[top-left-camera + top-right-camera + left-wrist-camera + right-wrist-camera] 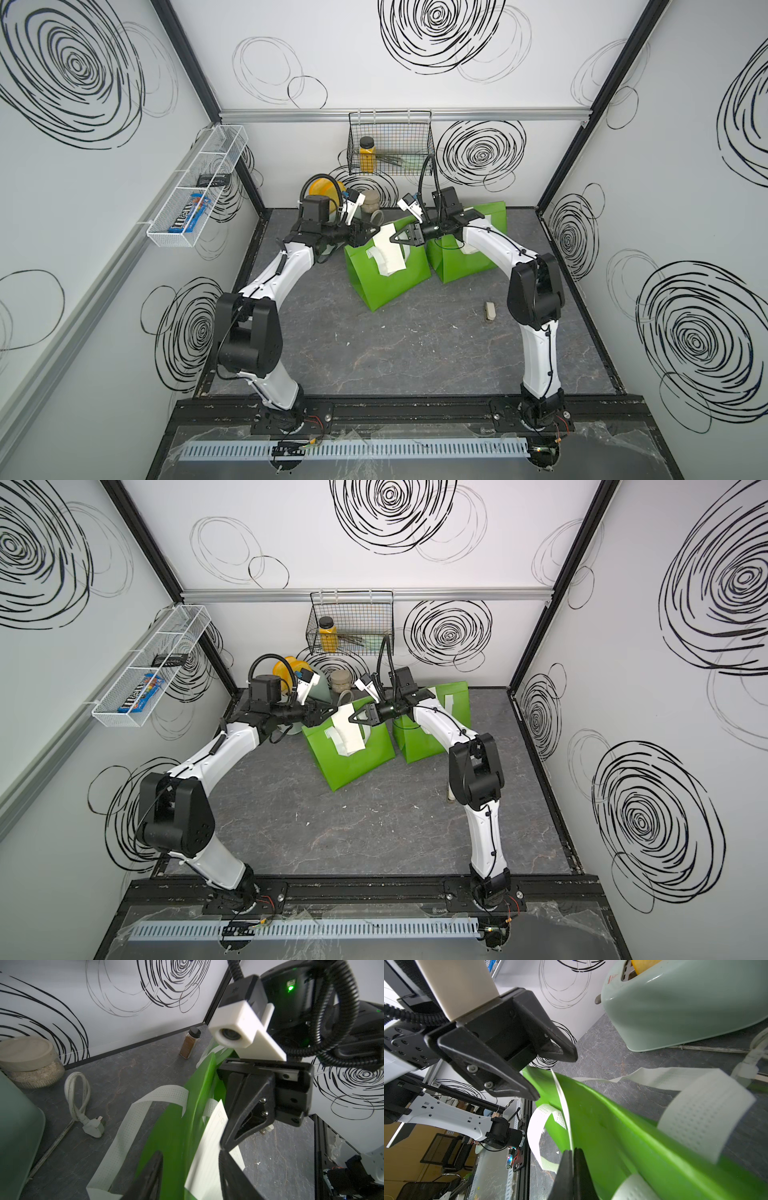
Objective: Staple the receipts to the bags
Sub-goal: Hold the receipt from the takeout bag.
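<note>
right gripper, nearest the lens: clamped on the receipt, in front of the bag rim. left gripper: jaws apart, straddling both. i would hold the layers flush for stapling.

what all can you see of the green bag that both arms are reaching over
The green bag is bright and flat-fronted, with white perforated strap handles. It stands tilted on the dark table, beside a second green bag. A white receipt lies against its front. The right end effector is shut on the receipt at its top edge; the left end effector straddles that edge, jaws open.
</note>
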`<state>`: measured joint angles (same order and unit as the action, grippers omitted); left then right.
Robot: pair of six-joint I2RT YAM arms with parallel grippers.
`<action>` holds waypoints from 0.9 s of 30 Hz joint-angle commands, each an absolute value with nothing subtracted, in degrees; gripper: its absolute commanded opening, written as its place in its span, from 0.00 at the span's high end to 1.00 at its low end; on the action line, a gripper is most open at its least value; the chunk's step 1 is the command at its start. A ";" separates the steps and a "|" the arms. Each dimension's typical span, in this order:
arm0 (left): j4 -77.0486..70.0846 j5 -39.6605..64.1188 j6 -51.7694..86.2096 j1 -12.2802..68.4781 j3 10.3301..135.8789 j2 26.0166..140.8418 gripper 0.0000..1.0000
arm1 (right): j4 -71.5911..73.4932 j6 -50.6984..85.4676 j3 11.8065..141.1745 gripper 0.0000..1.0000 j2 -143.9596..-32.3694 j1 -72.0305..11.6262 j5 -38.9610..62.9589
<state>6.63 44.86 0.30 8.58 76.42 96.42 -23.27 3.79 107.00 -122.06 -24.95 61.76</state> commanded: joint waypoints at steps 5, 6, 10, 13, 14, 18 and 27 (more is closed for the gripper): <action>8.85 46.06 -3.01 9.40 78.31 97.82 0.56 | -24.66 2.24 108.59 1.00 -123.49 -25.40 62.86; 8.78 46.30 -2.92 9.40 78.31 97.82 0.56 | -24.77 2.12 108.64 1.00 -123.55 -25.39 62.84; 9.32 45.80 -3.14 9.41 78.57 98.08 0.55 | -25.63 1.27 108.55 1.00 -123.75 -25.47 62.34; 9.23 45.66 -3.32 9.32 78.42 97.77 0.55 | -26.19 0.65 108.19 1.00 -123.58 -25.32 61.37; 9.23 45.62 -3.28 9.31 78.48 97.73 0.55 | -26.36 0.49 108.22 1.00 -123.49 -25.36 60.97; 9.56 45.53 -3.48 9.32 78.57 97.73 0.55 | -27.09 -0.27 108.41 1.00 -123.22 -25.35 59.67; 10.42 45.01 -3.97 9.84 78.93 97.90 0.55 | -28.74 -3.14 109.08 1.00 -121.75 -25.99 54.59</action>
<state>10.31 44.91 -2.15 9.23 77.34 97.47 -26.61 -0.58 107.09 -122.80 -25.32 56.12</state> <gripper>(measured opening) 0.449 0.029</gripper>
